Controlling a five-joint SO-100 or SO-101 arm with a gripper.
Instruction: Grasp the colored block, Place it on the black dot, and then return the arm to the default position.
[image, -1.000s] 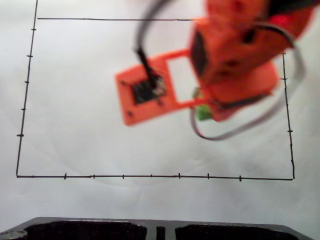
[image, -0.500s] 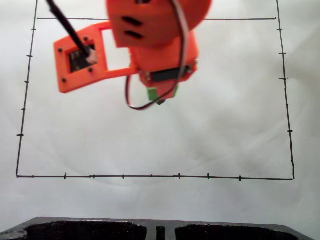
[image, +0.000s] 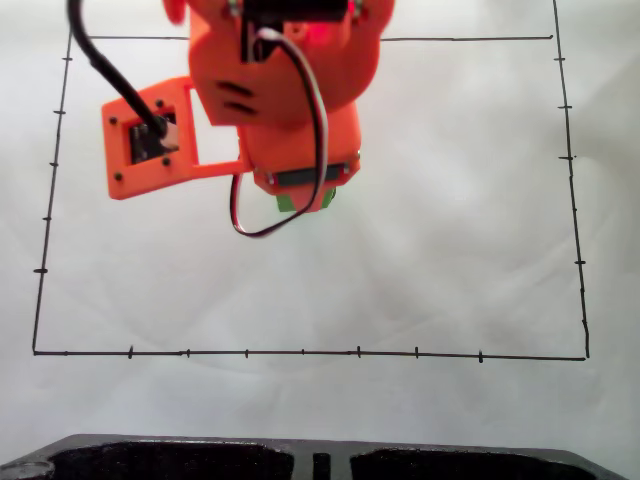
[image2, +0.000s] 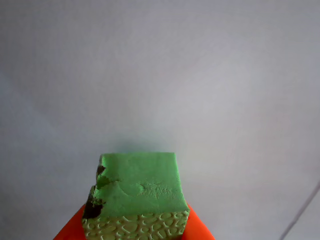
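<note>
overhead, the orange arm (image: 285, 90) is hanging over the white paper (image: 450, 250) near the far edge of the worktop, inside the black border lines (image: 300, 353). its pincer (image: 305, 200) is clenching the green cube (image2: 139, 192), which is sitting between orange fingers (image2: 70, 231) above the paper.

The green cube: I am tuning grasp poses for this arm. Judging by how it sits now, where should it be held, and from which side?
Probably on two opposite flat side faces, coming from above. In the wrist view the green cube sits between orange end effector parts at its lower corners, smooth face forward. The fixed view shows the cube poking out under the arm.
</note>
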